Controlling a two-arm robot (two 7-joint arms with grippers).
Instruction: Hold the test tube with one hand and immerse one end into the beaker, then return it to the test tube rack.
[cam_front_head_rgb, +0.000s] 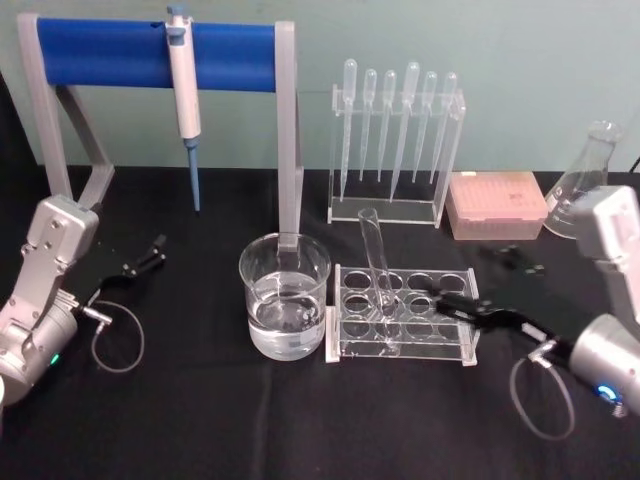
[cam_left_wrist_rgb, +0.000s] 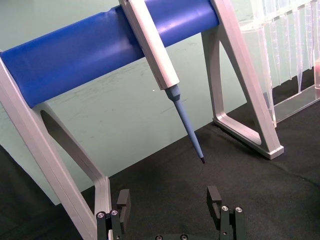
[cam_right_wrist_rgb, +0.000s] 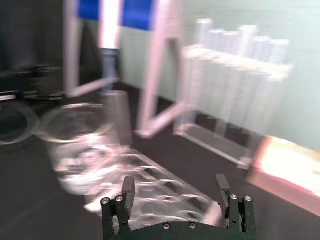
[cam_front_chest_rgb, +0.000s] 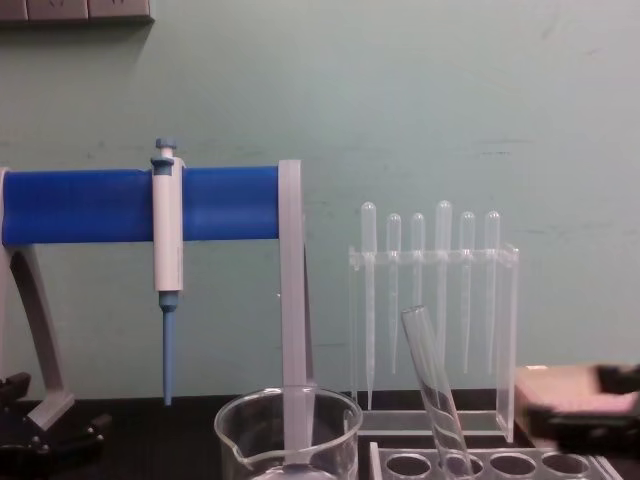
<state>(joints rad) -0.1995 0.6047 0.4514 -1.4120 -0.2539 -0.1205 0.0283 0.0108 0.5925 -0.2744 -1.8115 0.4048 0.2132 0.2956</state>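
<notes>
The step in hand looks like the retreat after release. The test tube (cam_front_head_rgb: 377, 268) leans in the clear rack (cam_front_head_rgb: 402, 316) at centre frame of the head view, just right of the beaker (cam_front_head_rgb: 284, 294), which holds water. The right gripper (cam_front_head_rgb: 447, 300), fingers open, is on the move at the rack's right side, near the tube but apart from it. Next it must move clear of the tube and leave it in the rack. The left gripper (cam_left_wrist_rgb: 171, 205) idles at left, fingers open.
</notes>
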